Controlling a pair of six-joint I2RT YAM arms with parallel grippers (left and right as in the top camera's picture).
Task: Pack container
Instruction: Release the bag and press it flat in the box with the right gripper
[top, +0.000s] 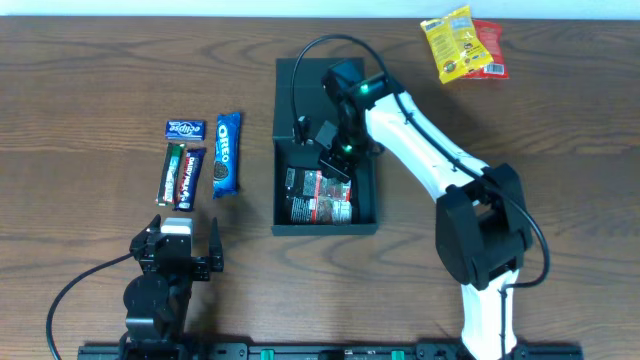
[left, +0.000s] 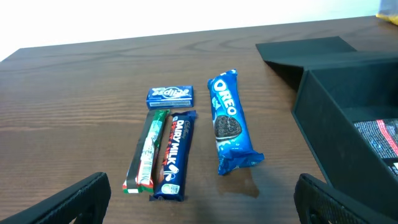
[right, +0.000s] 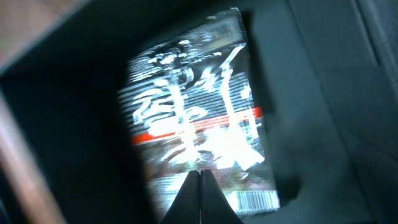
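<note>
The dark container (top: 279, 150) stands open at mid-table with its flap lid (top: 300, 80) folded back; it also shows in the left wrist view (left: 329, 118) and the right wrist view (right: 323, 93). A black, red and white snack packet (top: 320, 197) lies flat inside it, filling the right wrist view (right: 199, 118). My right gripper (top: 335, 160) is inside the container over the packet's far end, fingers pressed together (right: 200, 174) with nothing seen between them. My left gripper (top: 180, 255) is open and empty near the front edge (left: 202, 199).
Left of the container lie an Oreo pack (top: 226, 153), a Dairy Milk bar (top: 189, 178), a green-and-red bar (top: 173, 172) and a small blue Eclipse box (top: 185, 129). A yellow packet (top: 448, 42) and a red packet (top: 488, 50) lie at the back right.
</note>
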